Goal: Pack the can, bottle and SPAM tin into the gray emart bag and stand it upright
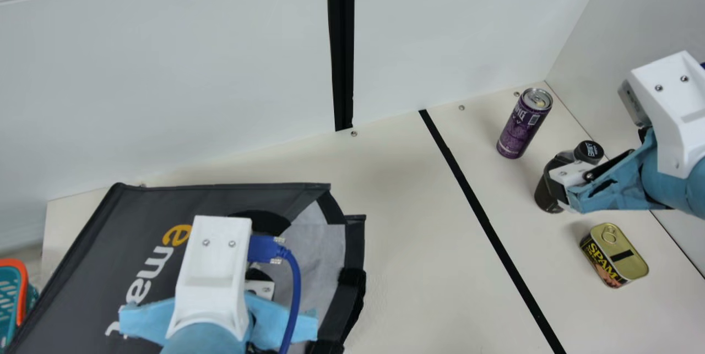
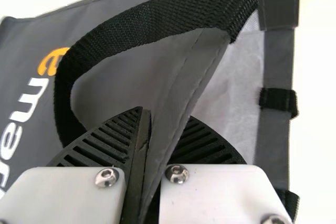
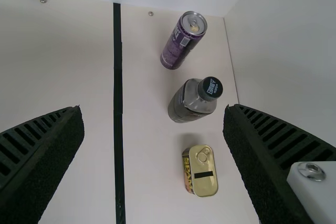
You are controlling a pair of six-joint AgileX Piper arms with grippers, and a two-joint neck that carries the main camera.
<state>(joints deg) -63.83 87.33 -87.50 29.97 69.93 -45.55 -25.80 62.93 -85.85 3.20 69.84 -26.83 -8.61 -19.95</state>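
Left fingers pinch an edge of the gray emart bag, lower left. Loading due, I judge: right fingers spread wide; next I'd align over the bottle.

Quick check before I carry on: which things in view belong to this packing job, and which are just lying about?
For the job:
gray bag
purple can
bottle
SPAM tin

Just there:
teal basket with orange rim, left edge
black tape on the table
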